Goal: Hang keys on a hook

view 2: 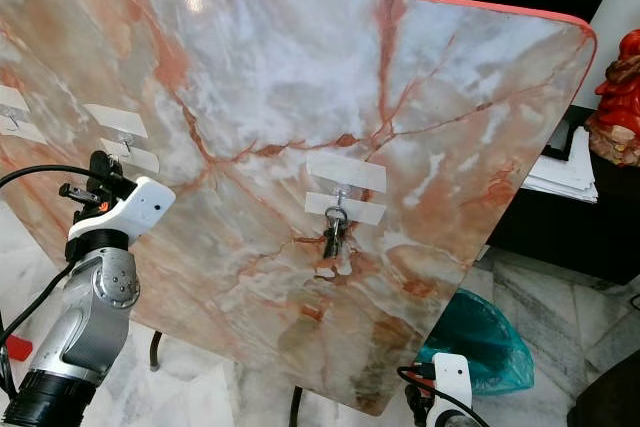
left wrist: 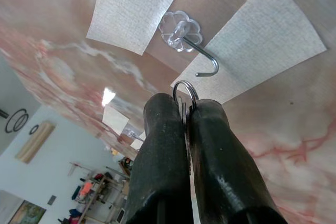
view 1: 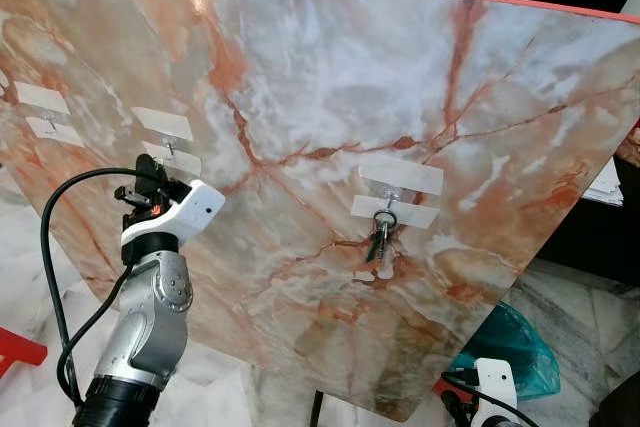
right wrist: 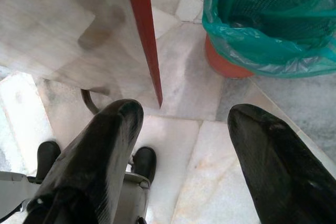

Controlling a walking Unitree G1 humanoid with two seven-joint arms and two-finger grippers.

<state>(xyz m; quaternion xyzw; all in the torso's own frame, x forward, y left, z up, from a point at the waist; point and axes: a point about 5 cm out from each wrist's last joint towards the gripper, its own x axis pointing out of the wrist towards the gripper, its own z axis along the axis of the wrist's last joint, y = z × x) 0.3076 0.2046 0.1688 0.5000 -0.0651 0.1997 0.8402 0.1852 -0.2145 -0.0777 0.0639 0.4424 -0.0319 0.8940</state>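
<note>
A tilted slab of pink-veined marble with a red rim (view 1: 300,77) fills the scene above a pale tiled floor (right wrist: 199,145). The left gripper (left wrist: 185,109) pinches a silver key ring (left wrist: 185,92) just beside a clear-based wire hook (left wrist: 197,51). The right gripper (right wrist: 181,116) hangs wide open near a green-lined orange bin (right wrist: 273,19). Farther along, a dark key bunch (view 1: 381,235) hangs from another taped hook.

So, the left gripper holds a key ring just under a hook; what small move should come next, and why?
Probably lift the left gripper a little, so the key ring passes over the upturned tip of the hook. The fingers are shut on the ring, and it sits just short of that tip, not yet around it.
</note>
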